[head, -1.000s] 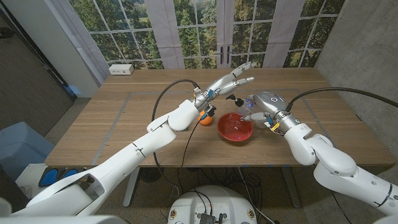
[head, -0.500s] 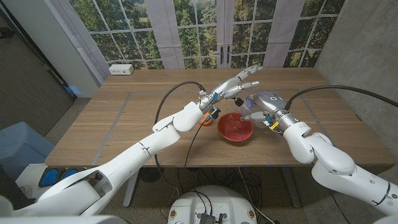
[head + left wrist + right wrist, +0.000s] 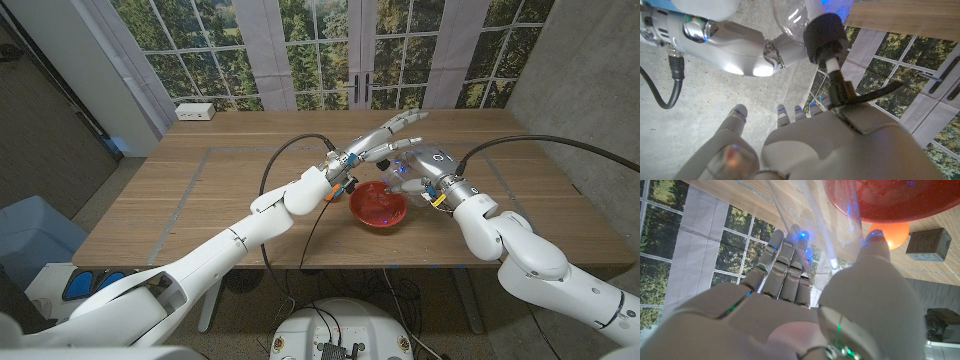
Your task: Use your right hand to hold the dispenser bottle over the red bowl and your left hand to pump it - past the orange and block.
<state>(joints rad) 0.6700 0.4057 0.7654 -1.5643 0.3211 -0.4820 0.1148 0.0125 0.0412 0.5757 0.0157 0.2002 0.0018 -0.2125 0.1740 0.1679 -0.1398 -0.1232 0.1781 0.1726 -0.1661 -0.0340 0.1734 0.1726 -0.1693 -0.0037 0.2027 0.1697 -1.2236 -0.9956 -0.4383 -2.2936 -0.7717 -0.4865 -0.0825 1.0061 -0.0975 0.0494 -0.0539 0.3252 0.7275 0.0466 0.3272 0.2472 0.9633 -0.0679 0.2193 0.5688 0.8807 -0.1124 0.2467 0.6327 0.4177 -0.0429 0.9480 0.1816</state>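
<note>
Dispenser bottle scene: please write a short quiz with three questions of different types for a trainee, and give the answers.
1. True or false: the right hand holds the dispenser bottle beside the red bowl.
2. Multiple choice: what colour is the pump head in the left wrist view? A. black B. red C. yellow
3. Fill in: in the right wrist view, the grey block lies on the table next to the ______.

Key:
1. True.
2. A.
3. orange.
</note>
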